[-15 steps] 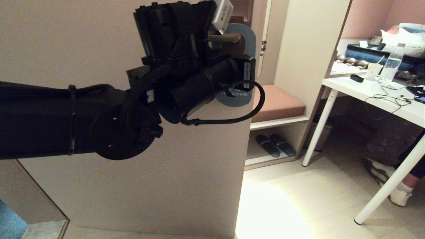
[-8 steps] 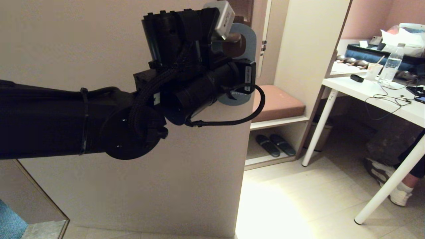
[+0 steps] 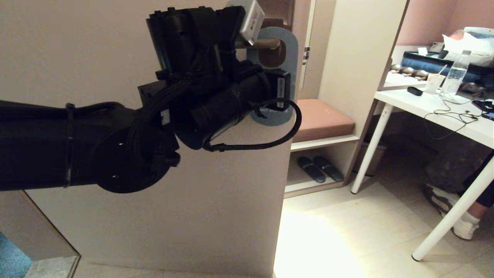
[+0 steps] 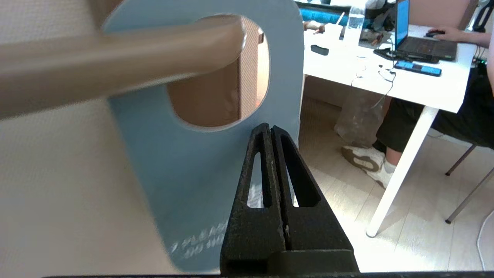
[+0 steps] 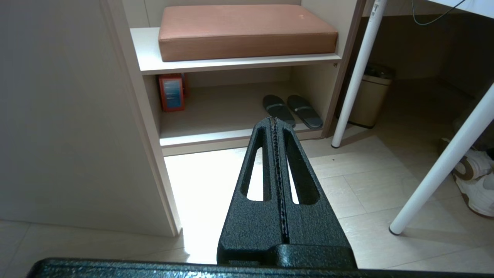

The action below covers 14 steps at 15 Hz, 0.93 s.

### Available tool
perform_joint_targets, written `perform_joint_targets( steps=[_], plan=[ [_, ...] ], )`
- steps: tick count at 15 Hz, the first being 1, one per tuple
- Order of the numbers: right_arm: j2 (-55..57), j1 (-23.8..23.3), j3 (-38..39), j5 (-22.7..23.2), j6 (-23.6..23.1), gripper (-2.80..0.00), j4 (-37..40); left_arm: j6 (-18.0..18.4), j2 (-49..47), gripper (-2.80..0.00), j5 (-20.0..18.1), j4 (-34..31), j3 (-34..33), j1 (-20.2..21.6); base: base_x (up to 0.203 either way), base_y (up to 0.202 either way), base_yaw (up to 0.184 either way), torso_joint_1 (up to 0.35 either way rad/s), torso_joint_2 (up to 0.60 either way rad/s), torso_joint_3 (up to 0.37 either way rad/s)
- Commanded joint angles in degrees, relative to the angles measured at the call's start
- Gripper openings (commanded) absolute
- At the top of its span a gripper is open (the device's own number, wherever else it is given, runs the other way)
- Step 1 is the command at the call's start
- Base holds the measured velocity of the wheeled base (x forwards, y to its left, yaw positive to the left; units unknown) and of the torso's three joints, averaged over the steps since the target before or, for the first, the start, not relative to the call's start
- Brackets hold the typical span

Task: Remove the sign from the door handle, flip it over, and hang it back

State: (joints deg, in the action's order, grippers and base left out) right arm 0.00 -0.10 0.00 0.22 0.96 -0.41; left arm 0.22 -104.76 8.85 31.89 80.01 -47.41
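I'm facing one flat blue card sign with my left gripper shut and empty.
It's hanging by its oval hole on the round brown handle, its flat face behind the closed fingers; my right gripper, at four o'clock, is sitting clenched, empty.

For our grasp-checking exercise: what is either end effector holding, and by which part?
Neither holds anything: left end effector is shut against the sign below its hole; right end effector holds nothing.
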Motion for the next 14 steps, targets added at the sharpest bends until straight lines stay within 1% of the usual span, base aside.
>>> perform_joint_targets(
  steps=[1,3,5,8,10,12,14],
  plan=[
    [0.00,0.01,0.00,0.04,0.00,-2.80,-0.02,0.04,3.38,-2.80,0.08,0.19,-2.46,0.01,0.000,0.000,0.000,0.000,0.00,0.000],
    [0.00,0.01,0.00,0.04,0.00,-2.80,-0.02,0.04,6.17,-2.80,1.53,0.19,-5.33,0.03,0.000,0.000,0.000,0.000,0.00,0.000],
    [0.00,0.01,0.00,0.04,0.00,-2.80,-0.02,-0.07,9.97,-2.80,3.46,0.19,-9.65,0.24,0.000,0.000,0.000,0.000,0.00,0.000],
    [0.00,0.01,0.00,0.04,0.00,-2.80,-0.02,-0.20,18.14,-2.80,4.51,0.18,-18.99,1.57,0.000,0.000,0.000,0.000,0.00,0.000],
    [0.00,0.01,0.00,0.04,0.00,-2.80,-0.02,-0.32,23.76,-2.80,5.22,0.13,-25.25,2.95,0.000,0.000,0.000,0.000,0.00,0.000],
    [0.00,0.01,0.00,0.04,0.00,-2.80,-0.02,-0.42,28.83,-2.80,5.46,0.11,-31.11,5.30,0.000,0.000,0.000,0.000,0.00,0.000],
    [0.00,0.01,0.00,0.04,0.00,-2.80,-0.02,-1.34,33.60,-2.80,5.49,0.08,-36.56,7.56,0.000,0.000,0.000,0.000,0.00,0.000]
  ],
)
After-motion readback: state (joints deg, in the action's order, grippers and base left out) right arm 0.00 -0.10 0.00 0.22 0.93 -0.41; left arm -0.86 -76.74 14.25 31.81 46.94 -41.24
